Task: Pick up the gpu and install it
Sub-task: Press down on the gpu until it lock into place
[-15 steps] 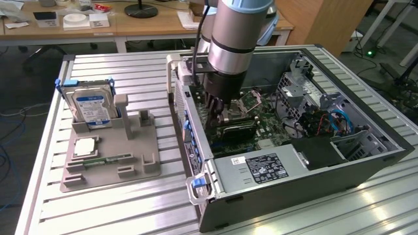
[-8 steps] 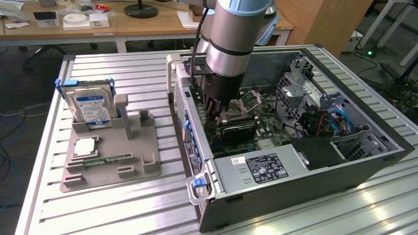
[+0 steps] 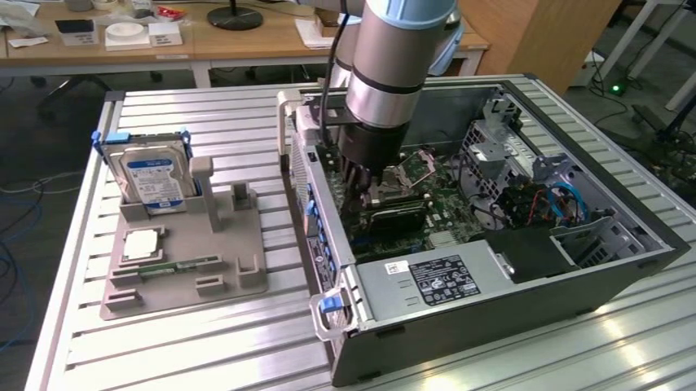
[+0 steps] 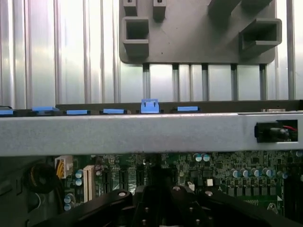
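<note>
1. One arm, mine, reaches steeply down into the open computer case (image 3: 609, 269), wrist over the motherboard (image 3: 435, 204) near the case wall on the exterior view's left.
2. My gripper (image 4: 161, 198) is closed, fingers drawn together low over the green board.
3. The gpu is somewhere I cannot make out; my wrist covers that part of the board, so I cannot tell if I hold it.
4. On the grey holder tray (image 3: 234, 269) outside, the hard drive (image 3: 155, 181) stands upright.
</note>
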Available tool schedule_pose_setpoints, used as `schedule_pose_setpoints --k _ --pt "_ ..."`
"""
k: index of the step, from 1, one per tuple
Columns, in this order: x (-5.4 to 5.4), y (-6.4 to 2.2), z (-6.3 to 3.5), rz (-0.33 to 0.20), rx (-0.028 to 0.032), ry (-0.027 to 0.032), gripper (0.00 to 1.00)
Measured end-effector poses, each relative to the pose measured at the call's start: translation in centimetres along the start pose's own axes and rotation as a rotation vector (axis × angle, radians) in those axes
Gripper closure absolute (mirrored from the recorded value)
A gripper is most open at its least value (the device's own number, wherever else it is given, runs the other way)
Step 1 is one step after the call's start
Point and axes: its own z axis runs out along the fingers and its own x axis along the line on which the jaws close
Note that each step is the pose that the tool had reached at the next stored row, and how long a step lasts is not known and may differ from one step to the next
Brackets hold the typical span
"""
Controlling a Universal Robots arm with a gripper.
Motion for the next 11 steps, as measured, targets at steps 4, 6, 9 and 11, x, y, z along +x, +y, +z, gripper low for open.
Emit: schedule_pose_setpoints --k 4,6,9,11 --pt "0.01 0.09 -0.83 0.0 -0.0019 -0.0042 0.89" --pt "0.01 0.08 -0.93 0.0 -0.0019 -0.0043 0.89" --pt "0.03 0.06 -0.93 -0.001 0.0139 -0.0067 0.89" --pt "0.02 0.07 -0.92 -0.002 0.0421 -0.011 0.89"
